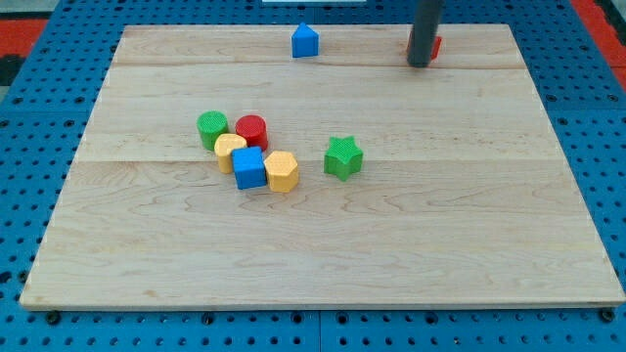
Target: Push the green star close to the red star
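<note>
My tip (pixel 420 64) is a bare rod with no jaws, so it holds nothing; it rests near the view's top right, right beside the red star (pixel 433 45), which it partly hides. The green star (pixel 343 157) sits well apart, toward the middle of the table (pixel 489 244). To do this well, I would bring the tip round below and to the view's left of the green star, then push it up and rightward (slowly, so it doesn't spin off). A cluster lies left: green cylinder (pixel 212 127), red cylinder (pixel 251 130), yellow block (pixel 230 151), blue cube (pixel 248 167), yellow hexagon (pixel 282 171). No containers here.
</note>
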### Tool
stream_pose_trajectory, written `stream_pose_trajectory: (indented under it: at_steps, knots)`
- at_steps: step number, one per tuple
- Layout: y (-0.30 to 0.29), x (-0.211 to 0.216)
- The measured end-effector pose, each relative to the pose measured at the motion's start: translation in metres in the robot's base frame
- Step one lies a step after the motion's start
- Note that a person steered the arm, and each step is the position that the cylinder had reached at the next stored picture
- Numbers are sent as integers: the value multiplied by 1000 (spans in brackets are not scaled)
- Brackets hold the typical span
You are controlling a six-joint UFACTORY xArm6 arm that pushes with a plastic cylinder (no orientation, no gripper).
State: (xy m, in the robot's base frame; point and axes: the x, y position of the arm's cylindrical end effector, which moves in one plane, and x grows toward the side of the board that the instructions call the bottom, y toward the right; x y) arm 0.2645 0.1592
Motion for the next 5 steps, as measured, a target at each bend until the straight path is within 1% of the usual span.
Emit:
stream_pose_trajectory:
  at_steps: [1, 2, 3, 4, 5]
  knots:
    - [-5, 41]
    - [-6, 168]
    - [-58, 238]
    - [-134, 209]
    - [-124, 148]
